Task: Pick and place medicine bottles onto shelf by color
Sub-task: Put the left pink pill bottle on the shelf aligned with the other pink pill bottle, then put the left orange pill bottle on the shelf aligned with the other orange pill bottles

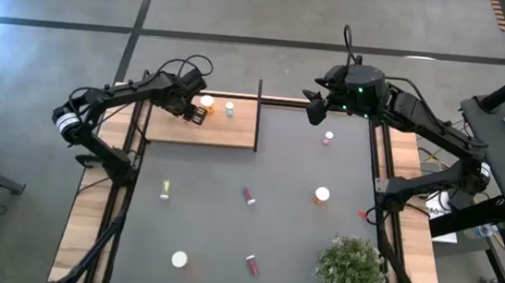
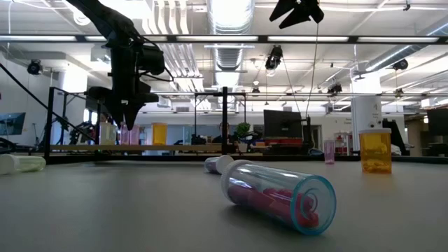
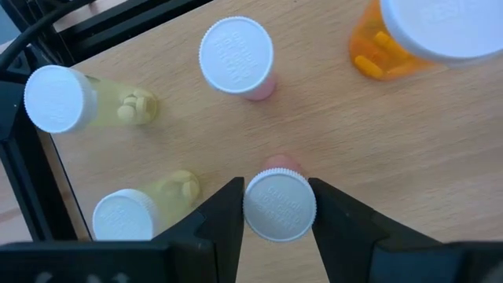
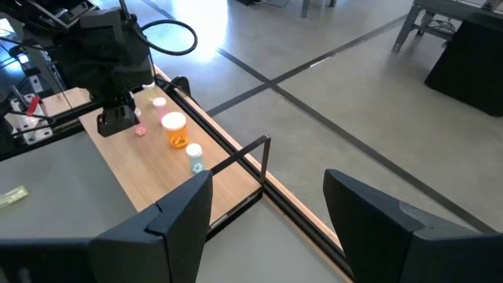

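While upright on the shelf, a pink bottle sits between the left hand's fingers.

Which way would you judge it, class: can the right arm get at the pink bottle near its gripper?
Probably yes. The right gripper hangs open close to the pink bottle, which stands alone on bare table with nothing between.

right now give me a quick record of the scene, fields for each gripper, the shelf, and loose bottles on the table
left gripper: over the shelf, shut on pink bottle, which stands upright
right gripper: open, holding nothing, raised over the table's far edge
shelf: light-wood board at the table's far left; holds an orange bottle, a second pink bottle and two yellow-green bottles
loose bottles: several on the dark tabletop, some lying down, one orange upright
plant: near right corner
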